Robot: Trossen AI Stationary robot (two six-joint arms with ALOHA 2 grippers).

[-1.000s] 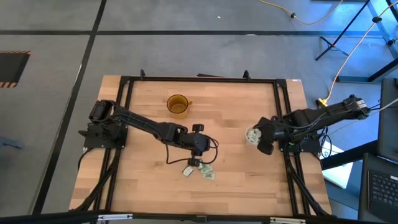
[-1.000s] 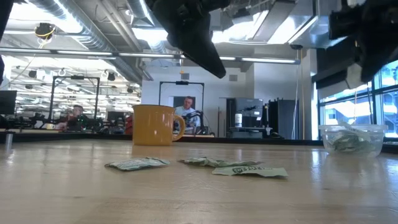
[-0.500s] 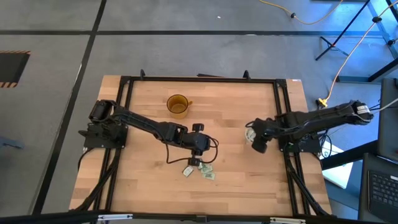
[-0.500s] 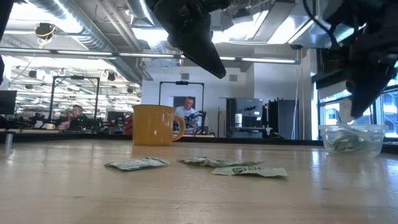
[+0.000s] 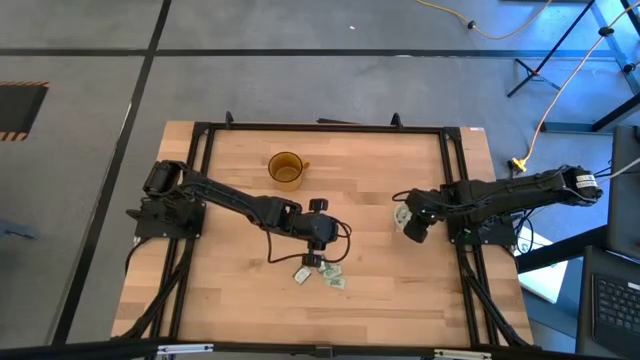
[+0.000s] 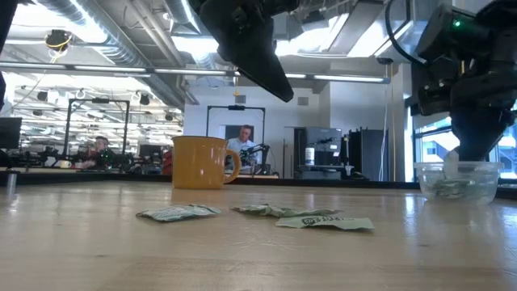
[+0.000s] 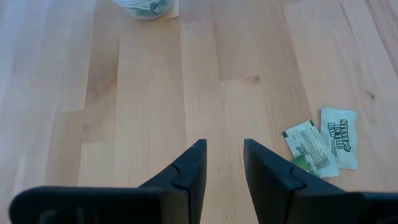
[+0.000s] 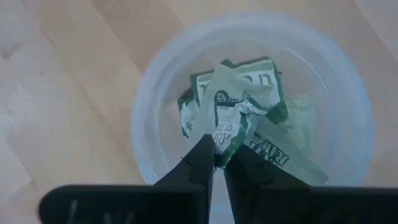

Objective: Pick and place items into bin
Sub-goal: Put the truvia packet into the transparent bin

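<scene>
Green-printed packet [image 8: 231,124] pinched by right gripper [image 8: 217,163] over bin [image 8: 155,93]; lettering unreadable

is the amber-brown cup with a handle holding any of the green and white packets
No, in the high view the amber-brown cup looks empty inside, with the loose packets lying on the wooden table.

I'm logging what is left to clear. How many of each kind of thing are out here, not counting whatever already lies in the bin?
Loose packets on the table: 4
Packet pinched in the right gripper over the bin: 1
Amber cup: 1
Clear bin: 1
Total: 7
</scene>
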